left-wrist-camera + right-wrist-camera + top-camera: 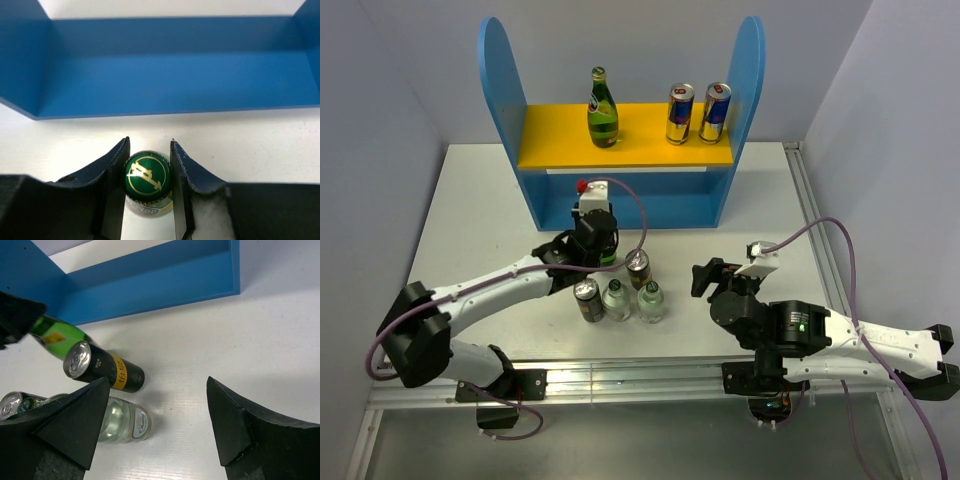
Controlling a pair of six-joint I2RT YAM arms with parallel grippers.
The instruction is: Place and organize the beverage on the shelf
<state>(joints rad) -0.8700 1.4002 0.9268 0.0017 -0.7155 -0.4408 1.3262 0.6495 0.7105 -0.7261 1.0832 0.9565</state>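
- Left gripper (149,149) is clenched on the neck of a green glass bottle (146,175). The wrist view looks at a slant onto its cap.
- Key relation: the shelf (503,80) lies directly ahead of the held bottle, away from the arm bases. Its lower bay (170,80) opens squarely toward the gripper.
- Cannot tell whether the bottle's base is on the counter (480,200) or lifted.
- Room: the lower bay appears free across its width. The yellow upper board (640,150) carries another green bottle (603,108) and two blue-and-silver cans (680,113), with a gap left of that bottle.
- Right gripper (157,384) is released, jaws wide, holding nothing. It sits just beside the waiting cluster, with a dark can (102,367) and a clear bottle (122,422) before it.
- Judgement: the left arm is nearer the shelf; the move is a forward carry.
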